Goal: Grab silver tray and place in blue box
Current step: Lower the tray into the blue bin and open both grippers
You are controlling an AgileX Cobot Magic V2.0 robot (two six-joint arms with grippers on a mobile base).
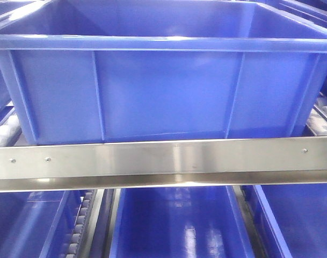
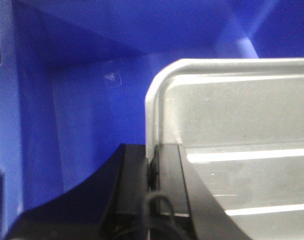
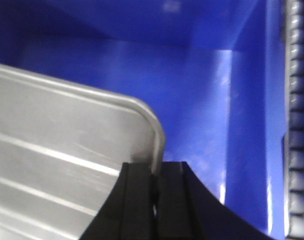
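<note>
The left pincer (image 2: 152, 155) is closed on the silver tray (image 2: 241, 125). Its two flat, matte black fingers (image 2: 134, 175) clamp the thin raised rim between them, one outside the wall and one inside. From this pincer the tray spreads away to the right: shiny, faintly scuffed metal with a rounded corner just ahead of the fingertips and long bright ridges across its shallow floor. Ahead and to the left stand smooth, glossy blue walls.

The right pincer (image 3: 155, 172) likewise grips the opposite rim, black fingers pinched on the curled edge just behind a rounded corner. Here the tray (image 3: 57, 130) runs off to the left, ridges catching light. Blue plastic walls (image 3: 191, 90) rise ahead and to the right, and beyond them is a column of grey rollers (image 3: 296, 100).

Whether the tray touches the floor of the box cannot be told.

From the front, the box (image 1: 163, 91) shows a thick rim and ribbed wall above a brushed steel rail (image 1: 163, 161).
</note>
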